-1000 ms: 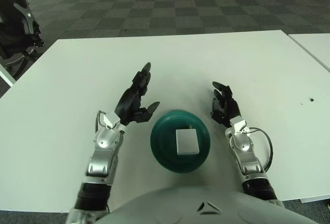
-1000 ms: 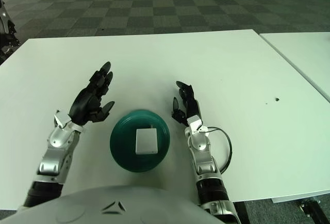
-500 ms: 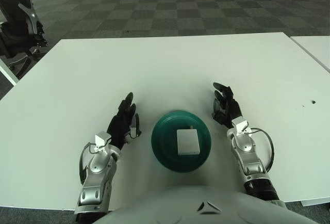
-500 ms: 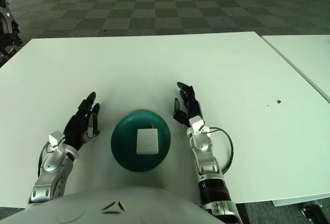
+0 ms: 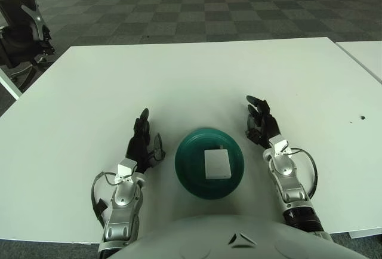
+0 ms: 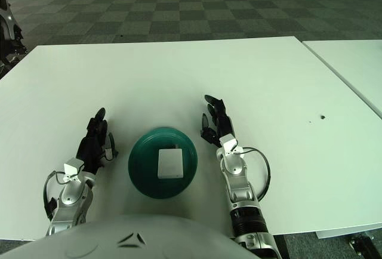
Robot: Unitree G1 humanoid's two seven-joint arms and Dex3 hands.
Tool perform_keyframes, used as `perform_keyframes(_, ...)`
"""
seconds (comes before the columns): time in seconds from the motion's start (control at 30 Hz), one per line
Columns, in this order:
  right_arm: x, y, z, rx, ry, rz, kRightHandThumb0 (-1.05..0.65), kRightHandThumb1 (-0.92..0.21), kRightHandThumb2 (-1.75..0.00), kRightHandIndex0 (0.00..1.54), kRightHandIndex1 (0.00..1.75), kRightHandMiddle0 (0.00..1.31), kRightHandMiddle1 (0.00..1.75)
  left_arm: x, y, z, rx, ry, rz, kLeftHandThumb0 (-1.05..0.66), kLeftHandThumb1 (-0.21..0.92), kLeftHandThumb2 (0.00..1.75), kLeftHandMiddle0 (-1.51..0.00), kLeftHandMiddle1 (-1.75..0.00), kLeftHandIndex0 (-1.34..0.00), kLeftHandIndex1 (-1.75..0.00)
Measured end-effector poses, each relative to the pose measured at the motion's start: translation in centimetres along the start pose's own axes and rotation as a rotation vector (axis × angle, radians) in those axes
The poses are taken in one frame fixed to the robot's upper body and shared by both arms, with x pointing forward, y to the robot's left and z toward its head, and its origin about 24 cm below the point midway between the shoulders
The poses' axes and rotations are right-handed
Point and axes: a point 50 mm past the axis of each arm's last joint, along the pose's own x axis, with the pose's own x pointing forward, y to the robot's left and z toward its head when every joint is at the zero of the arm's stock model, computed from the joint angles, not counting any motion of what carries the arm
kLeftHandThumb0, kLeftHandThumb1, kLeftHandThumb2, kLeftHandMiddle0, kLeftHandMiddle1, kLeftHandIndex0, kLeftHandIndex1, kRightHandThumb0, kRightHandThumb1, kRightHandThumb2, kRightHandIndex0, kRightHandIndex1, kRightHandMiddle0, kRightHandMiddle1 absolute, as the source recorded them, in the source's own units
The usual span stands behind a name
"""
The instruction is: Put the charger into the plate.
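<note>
The white charger (image 5: pixel 215 163) lay flat inside the green plate (image 5: pixel 186 169) on the tabletop (image 5: pixel 197 74), both empty, loose-fingered robot hands, left (image 5: pixel 142 145) and right (image 5: pixel 261 126), flanking the plate; it looked light, rigid and smooth, best pinched across its opposite edges.

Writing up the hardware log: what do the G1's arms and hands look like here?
Both forearms are silver metal with dark bands near the elbows. The left hand and right hand have black multi-finger assemblies, with a small white block at each wrist. A black cable loops out beside each forearm, the right one wider.
</note>
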Motion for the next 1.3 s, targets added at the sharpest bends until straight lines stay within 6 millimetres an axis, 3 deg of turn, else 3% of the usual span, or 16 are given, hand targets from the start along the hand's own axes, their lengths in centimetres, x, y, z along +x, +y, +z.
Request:
perform_keyframes(0.5,-0.9,-0.6,-0.2,-0.008,-0.014,-0.013,-0.66,-0.92,-0.88,0.28,0.01,0.0,0.68,-0.1,-0.5,-1.5,0.007,-0.026,0.055,-0.97,0.92,1.09,-0.17,-0.03,0.0,-0.55)
perform_keyframes(0.97,-1.9,-1.6,-0.4,0.064,-0.039,-0.036,-0.73,-0.92,-0.86,0.18,0.0,0.0,0.51,0.4,-1.2,-0.3,-0.123,-0.188,0.112,-0.99,0.92,1.01,-0.14,0.0,0.0,-0.43)
perform_keyframes(1.3,-2.0,-1.8,-0.4,0.077,-0.062,-0.052,-0.8,-0.92,-0.91,0.13,0.0,0.0,0.44,0.4,-1.4,-0.2,-0.128,-0.196,0.112,-0.98,0.92,1.0,-0.11,0.0,0.0,-0.38)
